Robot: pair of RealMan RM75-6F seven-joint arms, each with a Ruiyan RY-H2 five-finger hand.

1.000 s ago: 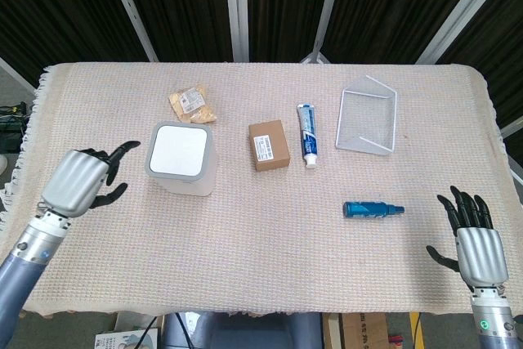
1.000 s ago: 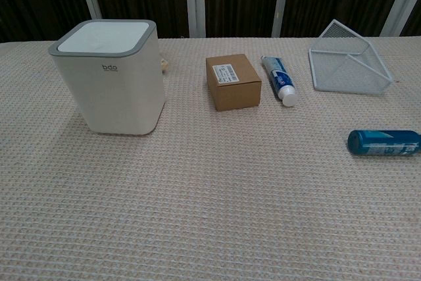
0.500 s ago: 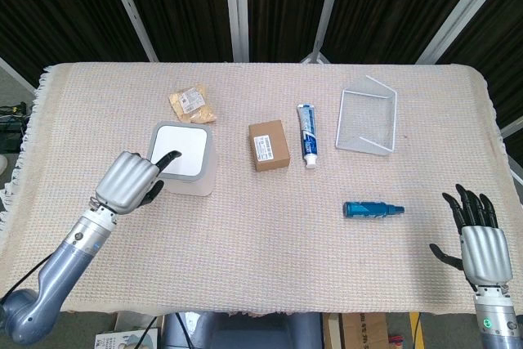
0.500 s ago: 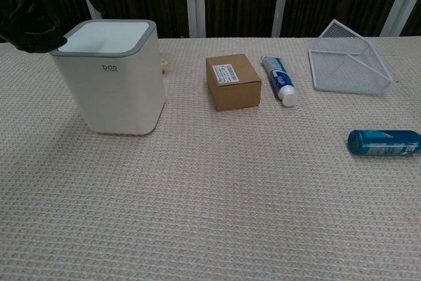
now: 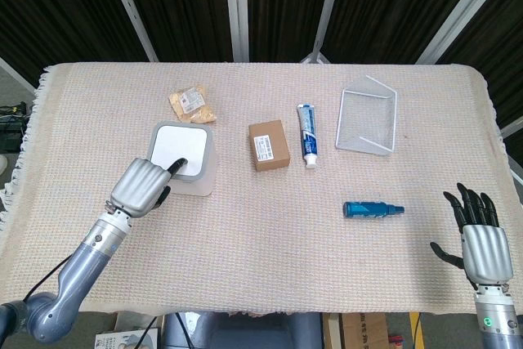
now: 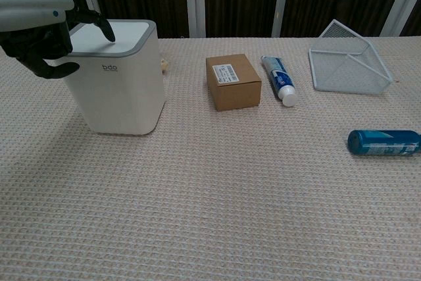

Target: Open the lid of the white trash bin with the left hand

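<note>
The white trash bin with a grey rim stands at the left of the table, its flat white lid lying level. My left hand hovers over the bin's near-left corner, most fingers curled in and one finger stretched out with its tip on or just above the lid. My right hand hovers open at the table's near-right edge, fingers spread, holding nothing.
A snack packet lies behind the bin. A brown box, a toothpaste tube, a wire basket and a blue bottle lie to the right.
My left hand has moved right from beside the bin to over its lid, with one finger now extended onto the lid. The right hand has barely shifted.
</note>
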